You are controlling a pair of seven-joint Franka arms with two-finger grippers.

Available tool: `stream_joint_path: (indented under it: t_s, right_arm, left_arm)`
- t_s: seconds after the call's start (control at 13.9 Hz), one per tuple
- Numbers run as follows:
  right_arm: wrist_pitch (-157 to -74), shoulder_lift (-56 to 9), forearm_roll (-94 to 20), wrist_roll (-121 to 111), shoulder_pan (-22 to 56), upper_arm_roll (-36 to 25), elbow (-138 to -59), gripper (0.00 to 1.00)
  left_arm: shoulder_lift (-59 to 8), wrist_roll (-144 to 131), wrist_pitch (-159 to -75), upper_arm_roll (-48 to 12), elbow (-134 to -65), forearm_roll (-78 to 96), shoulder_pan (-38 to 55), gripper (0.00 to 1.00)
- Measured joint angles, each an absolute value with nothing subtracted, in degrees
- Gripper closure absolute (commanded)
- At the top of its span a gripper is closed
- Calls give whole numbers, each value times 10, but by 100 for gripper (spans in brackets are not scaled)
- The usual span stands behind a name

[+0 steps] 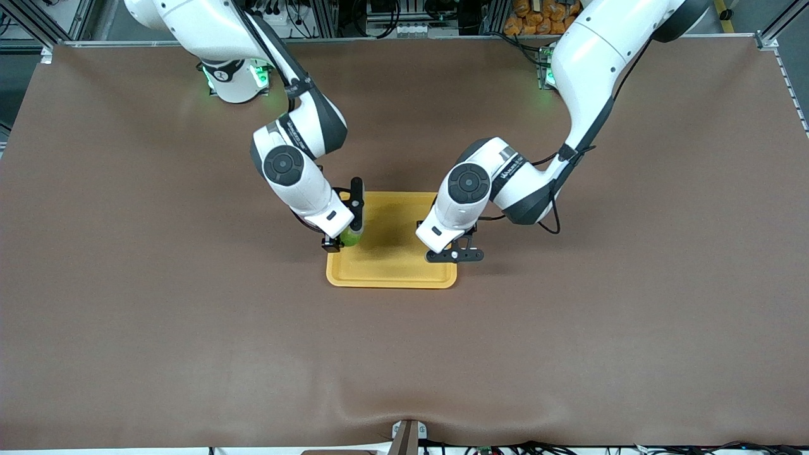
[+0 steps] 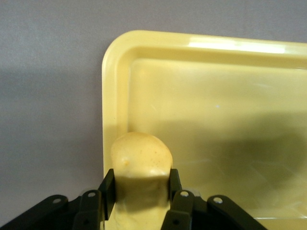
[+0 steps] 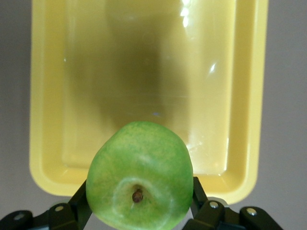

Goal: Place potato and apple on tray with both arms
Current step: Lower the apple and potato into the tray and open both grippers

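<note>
Over the tray [image 1: 392, 265], at the edge toward the right arm's end of the table, the right gripper [image 3: 139, 201] is closed on the apple [image 3: 140, 175], one finger at each side. At the tray's other edge, the left gripper [image 2: 140, 189] clamps the potato [image 2: 141, 158], its fingers [image 2: 108, 187] narrowly spread and pressed against its sides.

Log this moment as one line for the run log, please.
left gripper: holds potato over tray edge | right gripper: holds apple over tray | neither released
</note>
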State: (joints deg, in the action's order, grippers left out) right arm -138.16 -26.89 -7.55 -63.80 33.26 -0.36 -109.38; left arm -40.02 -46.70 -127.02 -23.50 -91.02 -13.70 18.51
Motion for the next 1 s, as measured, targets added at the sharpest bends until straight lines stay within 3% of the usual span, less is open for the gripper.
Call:
stream_joint_path:
  t_s: [0.57,0.65,0.72,0.79,0.86,0.93,1.0]
  right_arm:
    - [-1425,-303,-76,-638,346,-3,-1094,88]
    - [-1424,-306,-76,-638,345,-4,-1096,83]
    - [-1424,-307,-76,-638,345,-6,-1098,72]
    - [-1424,-308,-76,-638,345,-6,-1100,46]
    - [-1424,-308,-76,-638,345,-6,-1102,13]
    - [-1424,-308,-76,-638,346,-6,-1102,0]
    - [-1424,-308,-76,-638,346,-5,-1102,0]
  left_arm:
    - [-420,-465,-1285,-235,-909,-164,187,92]
    - [-421,-465,-1285,-235,-908,-166,188,91]
    - [-421,-465,-1285,-235,-907,-167,188,87]
    - [-422,-465,-1285,-235,-905,-167,189,84]
    - [-424,-465,-1285,-235,-904,-168,190,82]
    - [-426,-465,-1285,-235,-902,-168,191,81]
    - [-428,-465,-1285,-235,-900,-168,193,80]
